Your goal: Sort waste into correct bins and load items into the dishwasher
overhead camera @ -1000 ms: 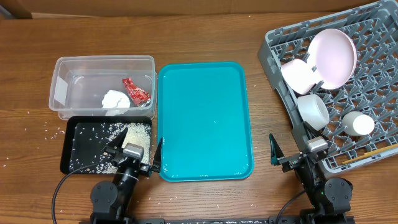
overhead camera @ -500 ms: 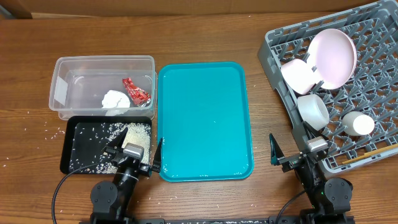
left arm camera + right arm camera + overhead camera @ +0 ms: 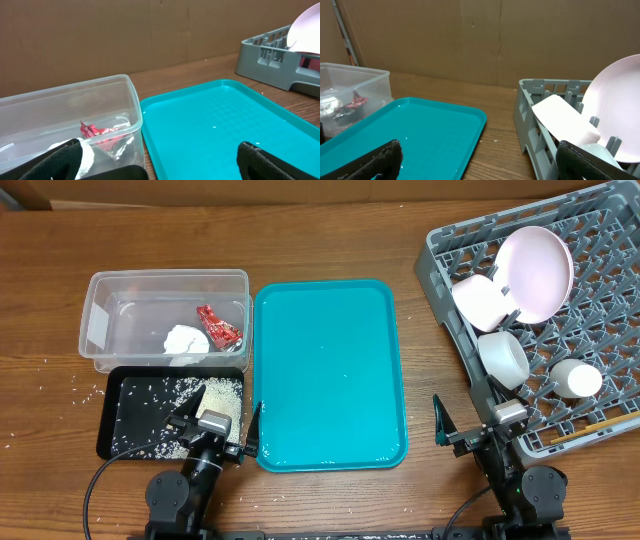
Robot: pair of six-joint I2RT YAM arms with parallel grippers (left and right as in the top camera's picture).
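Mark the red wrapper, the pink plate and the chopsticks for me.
red wrapper (image 3: 218, 326): overhead view, on its crumpled middle.
pink plate (image 3: 537, 272): overhead view, on the centre of its face.
chopsticks (image 3: 595, 427): overhead view, midway along the visible shaft.

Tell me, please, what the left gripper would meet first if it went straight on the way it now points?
Probably the clear tub: the left gripper has that tub's near corner ahead of its left finger, while the teal tray lies low under the rest. Depth is unclear.

Overhead cam looks straight down; wrist cams low, facing fwd, all sharing teal tray (image 3: 325, 370)
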